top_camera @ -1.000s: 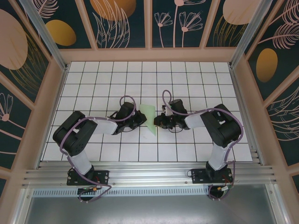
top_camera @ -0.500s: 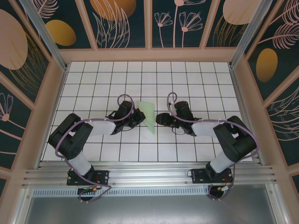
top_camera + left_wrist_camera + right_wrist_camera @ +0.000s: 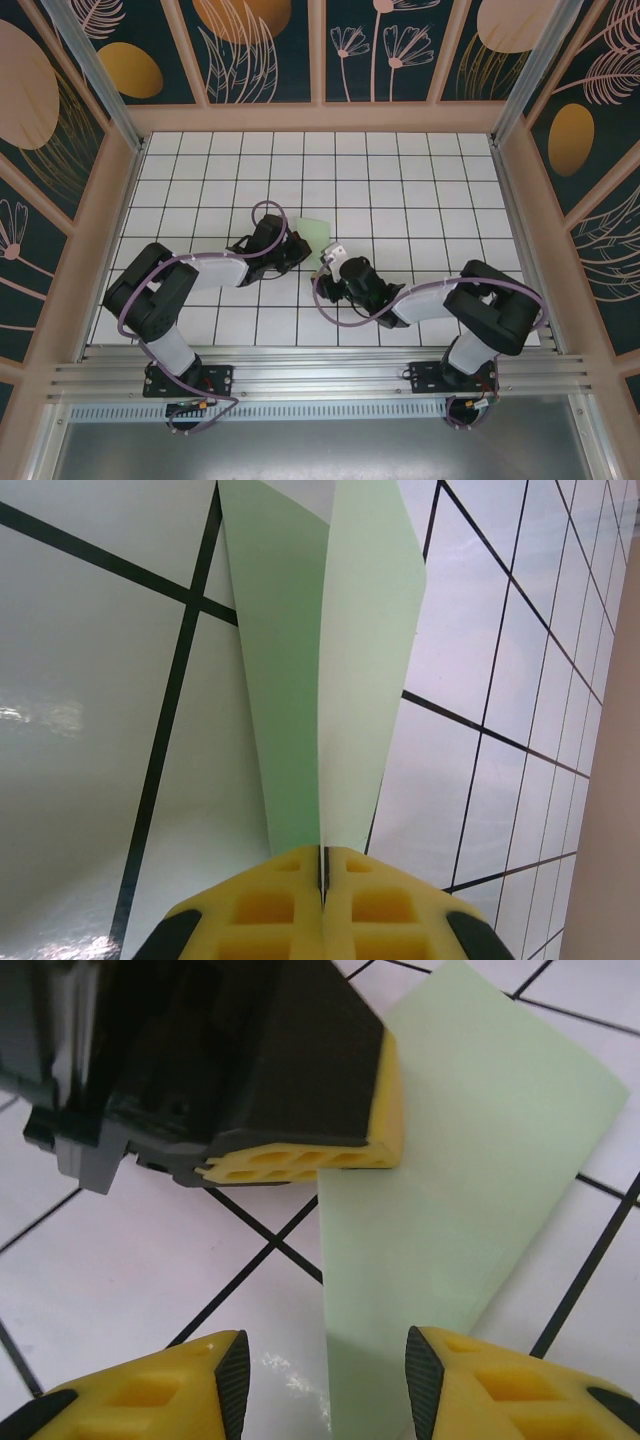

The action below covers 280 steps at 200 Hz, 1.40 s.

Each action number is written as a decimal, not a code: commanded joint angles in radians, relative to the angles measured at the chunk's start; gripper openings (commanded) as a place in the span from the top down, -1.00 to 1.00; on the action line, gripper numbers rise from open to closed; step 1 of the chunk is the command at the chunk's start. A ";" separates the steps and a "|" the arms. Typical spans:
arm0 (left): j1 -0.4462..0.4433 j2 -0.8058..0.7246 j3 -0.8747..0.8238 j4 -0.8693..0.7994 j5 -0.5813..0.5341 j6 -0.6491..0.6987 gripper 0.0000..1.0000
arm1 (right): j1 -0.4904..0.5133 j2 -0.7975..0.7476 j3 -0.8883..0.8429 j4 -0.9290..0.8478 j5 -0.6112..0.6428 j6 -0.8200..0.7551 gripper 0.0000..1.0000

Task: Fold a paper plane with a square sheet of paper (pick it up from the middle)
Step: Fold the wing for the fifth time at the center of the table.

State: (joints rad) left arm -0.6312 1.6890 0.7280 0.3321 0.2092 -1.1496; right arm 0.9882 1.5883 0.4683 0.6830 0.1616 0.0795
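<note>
Paper plane [image 3: 315, 232] is near the middle of my tabletop [image 3: 420, 170], folded long and thin. Closest to me, my right tool [image 3: 325, 1380] has its fingers apart over the plane's near end. Just past it, my left tool [image 3: 323, 865] pinches the fold tight.

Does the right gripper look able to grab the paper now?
Probably yes: the right gripper is open, with the edge of the paper in its gap; the left gripper pinches farther along, clear of it.
</note>
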 commanded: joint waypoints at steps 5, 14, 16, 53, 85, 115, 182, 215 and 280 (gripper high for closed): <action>-0.001 0.008 0.027 -0.022 0.003 0.010 0.98 | 0.040 0.060 0.030 0.094 0.131 -0.170 0.06; -0.001 0.006 0.027 -0.021 0.001 0.010 0.97 | 0.045 0.077 0.034 0.107 0.143 -0.189 0.08; -0.001 0.007 0.027 -0.023 0.001 0.011 0.97 | 0.045 0.080 0.037 0.107 0.144 -0.194 0.09; -0.001 0.005 0.022 -0.025 0.000 0.011 0.97 | 0.050 0.129 0.062 0.117 0.188 -0.247 0.21; -0.001 0.012 0.025 -0.028 0.004 0.013 0.96 | 0.054 0.157 0.071 0.132 0.214 -0.276 0.32; -0.001 0.013 0.024 -0.028 0.006 0.012 0.96 | 0.053 0.177 0.087 0.125 0.231 -0.291 0.41; -0.002 0.016 0.025 -0.028 0.009 0.013 0.95 | 0.057 0.214 0.112 0.107 0.263 -0.308 0.54; -0.001 0.015 0.025 -0.033 0.005 0.011 0.93 | 0.059 0.213 0.113 0.113 0.268 -0.301 0.67; -0.002 -0.060 0.030 -0.104 -0.071 0.036 0.40 | 0.058 0.212 0.092 0.129 0.280 -0.216 1.00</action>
State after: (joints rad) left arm -0.6304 1.6882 0.7357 0.2909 0.1905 -1.1408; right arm 1.0416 1.7947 0.5617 0.7753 0.4229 -0.1917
